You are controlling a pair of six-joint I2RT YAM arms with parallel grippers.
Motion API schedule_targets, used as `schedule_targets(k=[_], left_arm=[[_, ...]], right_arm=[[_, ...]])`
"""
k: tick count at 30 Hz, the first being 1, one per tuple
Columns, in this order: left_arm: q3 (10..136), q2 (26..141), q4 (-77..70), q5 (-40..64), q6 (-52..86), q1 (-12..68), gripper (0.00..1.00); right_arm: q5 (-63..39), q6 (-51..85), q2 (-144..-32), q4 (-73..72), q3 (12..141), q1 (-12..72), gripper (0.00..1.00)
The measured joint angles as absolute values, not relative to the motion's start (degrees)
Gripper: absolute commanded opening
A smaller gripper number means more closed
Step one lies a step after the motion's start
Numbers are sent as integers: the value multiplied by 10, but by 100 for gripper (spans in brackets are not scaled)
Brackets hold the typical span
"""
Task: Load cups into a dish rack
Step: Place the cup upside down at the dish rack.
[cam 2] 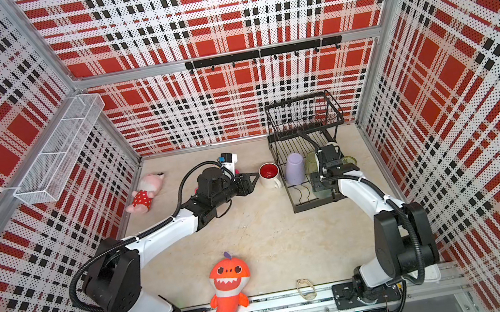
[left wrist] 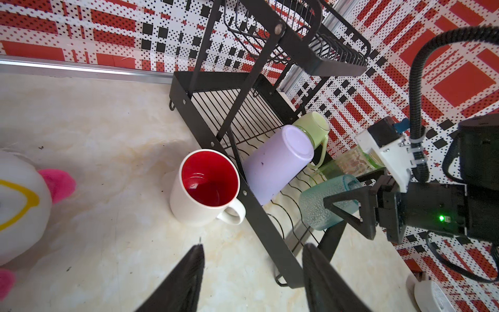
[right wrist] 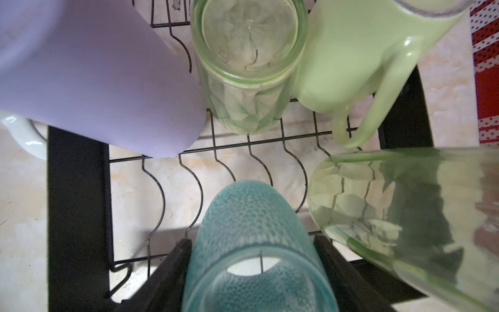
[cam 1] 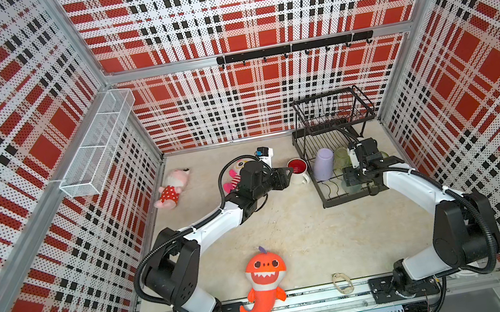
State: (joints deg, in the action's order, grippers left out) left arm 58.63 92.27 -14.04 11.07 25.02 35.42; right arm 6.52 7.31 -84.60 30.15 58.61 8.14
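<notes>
**Step in hand:** seating the fifth cup. The right gripper [right wrist: 252, 241] is clamped on the teal cup [right wrist: 251, 216] at the near end of the lower tier of the dish rack [left wrist: 272, 237], right of centre in both top views. The lavender cup [right wrist: 94, 81], green tumblers [right wrist: 248, 67] and pale-green mug [right wrist: 351, 67] are already loaded.

The white red-lined mug [left wrist: 205, 186] stands on the table just left of the rack (mid-frame). The left gripper [left wrist: 253, 251], jaws apart and empty, points at it.

**Next move:** release the teal cup once it is steady. Then close the left jaws across the mug wall and lift it over the rack's edge.
</notes>
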Motion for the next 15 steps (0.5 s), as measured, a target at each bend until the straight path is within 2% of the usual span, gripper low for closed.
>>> schedule_targets(k=[15], left_arm=[[586, 946, -142, 102, 252, 350, 62]], right_arm=[[69, 78, -875, 283, 586, 81, 71]])
